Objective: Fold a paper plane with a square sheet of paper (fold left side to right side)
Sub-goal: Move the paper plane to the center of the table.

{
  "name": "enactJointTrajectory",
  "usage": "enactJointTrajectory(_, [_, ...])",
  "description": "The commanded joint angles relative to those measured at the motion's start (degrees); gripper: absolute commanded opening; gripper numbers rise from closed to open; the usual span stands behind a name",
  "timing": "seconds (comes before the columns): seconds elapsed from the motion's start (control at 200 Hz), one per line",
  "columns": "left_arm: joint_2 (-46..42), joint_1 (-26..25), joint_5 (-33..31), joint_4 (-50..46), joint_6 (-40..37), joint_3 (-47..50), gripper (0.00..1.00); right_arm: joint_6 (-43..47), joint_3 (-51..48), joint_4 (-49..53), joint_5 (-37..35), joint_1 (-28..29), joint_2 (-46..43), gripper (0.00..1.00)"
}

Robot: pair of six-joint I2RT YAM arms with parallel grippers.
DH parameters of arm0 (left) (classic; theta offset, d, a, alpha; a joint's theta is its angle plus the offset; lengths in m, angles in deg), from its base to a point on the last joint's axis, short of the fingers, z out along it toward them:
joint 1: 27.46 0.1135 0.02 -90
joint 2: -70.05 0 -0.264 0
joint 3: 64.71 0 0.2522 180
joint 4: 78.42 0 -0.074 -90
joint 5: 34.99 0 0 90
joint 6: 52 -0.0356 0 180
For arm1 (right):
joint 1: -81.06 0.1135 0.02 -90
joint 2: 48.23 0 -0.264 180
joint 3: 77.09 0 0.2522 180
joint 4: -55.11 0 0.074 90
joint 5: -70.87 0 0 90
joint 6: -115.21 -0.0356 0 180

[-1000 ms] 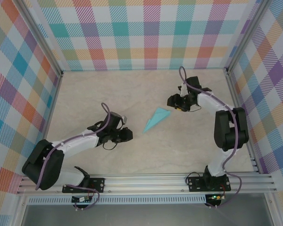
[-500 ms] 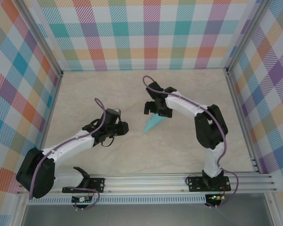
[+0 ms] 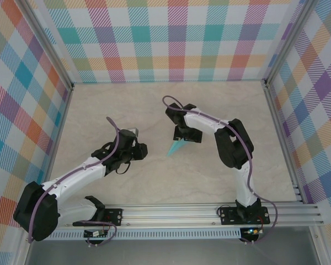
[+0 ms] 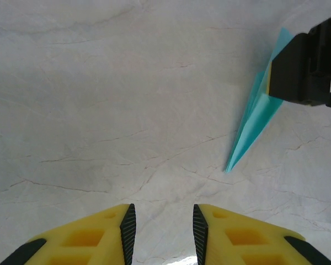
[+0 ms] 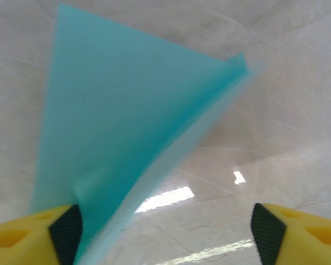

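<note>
A pale marbled tabletop [image 3: 154,182]; plaid walls [image 3: 171,38] around it; an aluminium rail [image 3: 171,212] in front.

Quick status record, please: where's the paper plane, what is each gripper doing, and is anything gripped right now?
paper plane: slim folded dart lying on the table, tip toward the left arm
right gripper: open, jaws wide, low over the plane's broad end; the paper's edge meets one pad, not clamped
left gripper: open, nothing between its fingers, clear of the plane's tip
gripped: nothing, as far as the views show
</note>
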Motion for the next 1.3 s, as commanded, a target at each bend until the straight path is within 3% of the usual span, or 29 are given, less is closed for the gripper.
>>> enactJointTrajectory(0.0, [-1.0,0.7,-1.2,-1.2,-1.1,0.7,0.35,-1.3,-2.9,1.3,-1.5,0.3,-4.6,0.73])
enactJointTrajectory(0.17, [-0.9,0.7,-1.3,-1.7,-1.2,0.4,0.35,-2.0,-7.0,0.2,-2.4,0.3,-8.1,0.66])
enactJointTrajectory(0.435, [-0.8,0.7,-1.7,-2.9,-1.3,-0.2,0.36,-1.9,-12.5,-6.3,0.7,0.1,-11.2,0.47])
enactJointTrajectory(0.76, [-1.1,0.7,-1.6,-4.5,-1.5,-0.5,0.37,-2.9,-12.2,-9.4,2.1,-0.3,-9.9,0.36])
enactJointTrajectory(1.06, [-0.9,0.7,-2.2,-5.1,-1.9,-1.2,0.37,0.2,-12.7,-9.6,0.1,-0.3,-14.3,0.05])
enactJointTrajectory(1.165, [-1.2,0.7,-2.6,-5.8,-1.8,-1.8,0.37,5.8,-13.6,-11.5,4.0,-0.3,-18.9,0.00])
enactJointTrajectory(1.295, [-1.9,0.7,-3.6,-6.6,-2.1,-2.4,0.38,14.1,-17.1,-16.0,15.4,-0.3,-25.8,0.00])
